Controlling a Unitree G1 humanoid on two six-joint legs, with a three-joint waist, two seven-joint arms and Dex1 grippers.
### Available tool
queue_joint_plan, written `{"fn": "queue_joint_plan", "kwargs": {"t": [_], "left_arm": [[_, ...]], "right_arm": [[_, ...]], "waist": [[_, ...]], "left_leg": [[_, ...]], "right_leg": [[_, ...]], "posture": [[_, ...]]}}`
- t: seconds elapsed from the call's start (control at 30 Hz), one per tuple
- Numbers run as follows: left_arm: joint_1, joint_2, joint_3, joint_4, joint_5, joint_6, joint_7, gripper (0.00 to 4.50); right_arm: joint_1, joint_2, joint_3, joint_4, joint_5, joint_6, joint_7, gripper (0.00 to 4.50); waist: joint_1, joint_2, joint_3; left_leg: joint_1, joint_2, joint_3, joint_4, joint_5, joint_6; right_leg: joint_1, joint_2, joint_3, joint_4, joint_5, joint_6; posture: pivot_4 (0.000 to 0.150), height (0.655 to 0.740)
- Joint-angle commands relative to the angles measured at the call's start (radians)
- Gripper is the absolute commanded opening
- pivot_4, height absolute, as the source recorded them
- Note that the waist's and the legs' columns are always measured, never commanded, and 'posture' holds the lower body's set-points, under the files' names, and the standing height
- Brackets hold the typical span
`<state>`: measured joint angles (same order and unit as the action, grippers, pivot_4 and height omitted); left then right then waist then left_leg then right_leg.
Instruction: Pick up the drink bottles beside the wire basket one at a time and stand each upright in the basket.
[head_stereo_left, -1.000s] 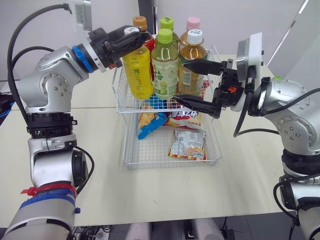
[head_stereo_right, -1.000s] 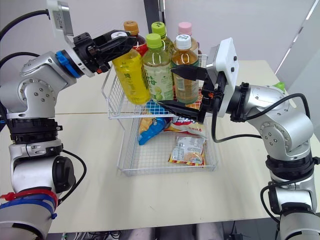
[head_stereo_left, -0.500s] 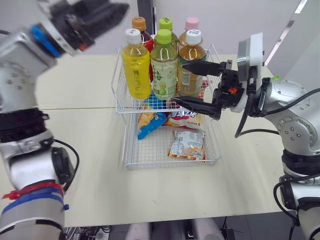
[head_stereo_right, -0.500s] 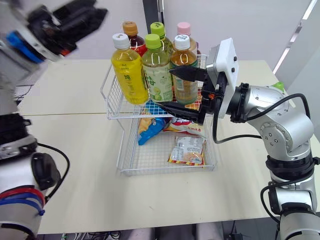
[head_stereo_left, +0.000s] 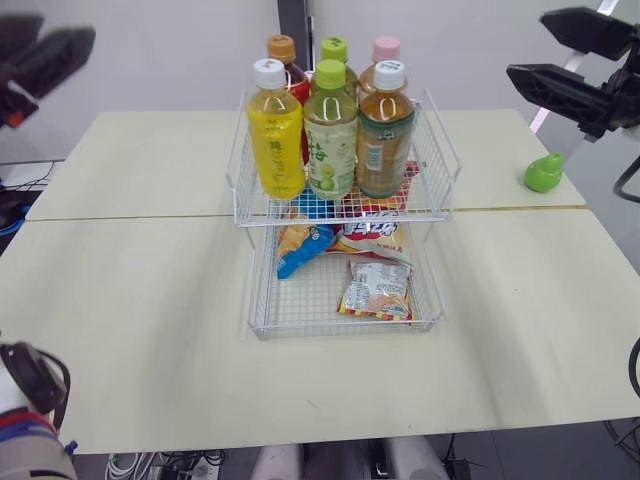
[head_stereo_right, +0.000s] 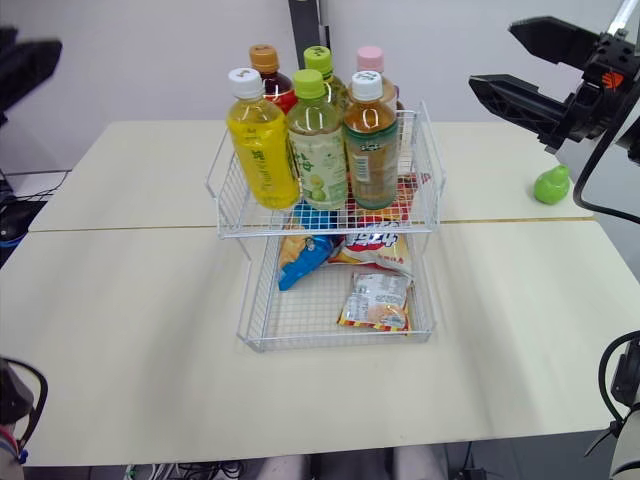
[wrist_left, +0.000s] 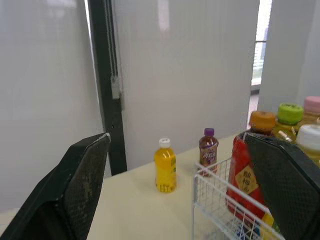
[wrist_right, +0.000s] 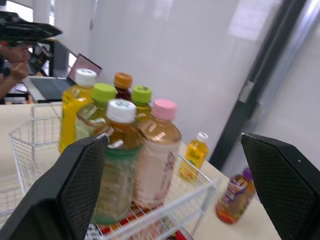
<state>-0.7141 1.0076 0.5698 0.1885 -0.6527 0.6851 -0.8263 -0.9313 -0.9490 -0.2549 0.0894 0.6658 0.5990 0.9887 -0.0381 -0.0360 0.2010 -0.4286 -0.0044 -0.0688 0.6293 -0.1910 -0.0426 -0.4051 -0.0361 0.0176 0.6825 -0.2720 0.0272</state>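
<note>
The left hand (wrist_left: 175, 137) hangs high at about ten o'clock from the wire basket (head_stereo_left: 436, 150). Its two black, mesh-textured fingers are spread wide with nothing between them. Ahead of it, past the basket's far corner, a small yellow bottle (wrist_left: 165, 172) with a white cap and a small dark bottle (wrist_left: 208, 151) with a purple cap stand on the pale bench (head_stereo_left: 150, 300). They are near each other and clear of the wire wall, seemingly at about twelve o'clock from the basket. These look like the ones left to fetch. Their long axes are vertical, so a level, side-on grasp round the body would suit.

The basket's upper tier of thin white wire holds six upright plastic bottles (head_stereo_left: 329, 140) in two rows of three, shoulder to shoulder, so room looks tight. Snack packets (head_stereo_left: 375, 290) lie in the lower tier.

The right hand (head_stereo_left: 528, 44) is raised at two o'clock, fingers apart and empty. The dark bottle seems the nearer one to it. A green pear-shaped thing (head_stereo_left: 544, 173) sits at three o'clock.
</note>
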Motion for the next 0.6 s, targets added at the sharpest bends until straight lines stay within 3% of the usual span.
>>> {"fn": "queue_joint_plan", "kwargs": {"t": [0.03, 0.33, 0.47, 0.6], "left_arm": [[0.102, -0.01, 0.058, -0.04, 0.019, -0.07, -0.005, 4.46], [0.515, -0.164, 0.063, -0.131, 0.083, -0.224, -0.011, 4.46], [0.589, -0.265, 0.025, -0.17, 0.138, -0.272, 0.09, 4.46], [0.606, -0.298, -0.061, -0.154, 0.251, -0.323, 0.172, 4.46]], "right_arm": [[0.04, -0.035, -0.005, 0.083, -0.083, -0.107, 0.052, 4.5], [0.305, 0.03, 0.047, 0.281, -0.276, -0.398, 0.089, 4.5], [0.389, 0.085, 0.069, 0.385, -0.387, -0.555, 0.004, 4.5], [0.458, 0.136, 0.07, 0.447, -0.429, -0.646, -0.039, 4.5]], "waist": [[-0.001, 0.0, 0.0], [0.002, 0.0, 0.0], [0.007, 0.0, 0.0], [0.014, 0.0, -0.001]], "left_leg": [[0.0, 0.001, 0.001, 0.0, 0.0, 0.0], [0.0, 0.002, 0.004, 0.0, 0.0, 0.0], [0.001, 0.003, 0.004, 0.0, 0.0, 0.0], [0.002, 0.001, 0.004, 0.0, 0.0, 0.0]], "right_leg": [[0.0, 0.0, 0.0, 0.0, 0.0, 0.0], [-0.001, -0.002, 0.004, -0.001, 0.0, 0.0], [0.0, -0.001, 0.003, 0.0, 0.0, 0.0], [0.002, -0.002, 0.004, 0.0, 0.001, 0.001]], "posture": [[0.15, 0.74], [0.15, 0.74], [0.15, 0.74], [0.15, 0.74]]}}
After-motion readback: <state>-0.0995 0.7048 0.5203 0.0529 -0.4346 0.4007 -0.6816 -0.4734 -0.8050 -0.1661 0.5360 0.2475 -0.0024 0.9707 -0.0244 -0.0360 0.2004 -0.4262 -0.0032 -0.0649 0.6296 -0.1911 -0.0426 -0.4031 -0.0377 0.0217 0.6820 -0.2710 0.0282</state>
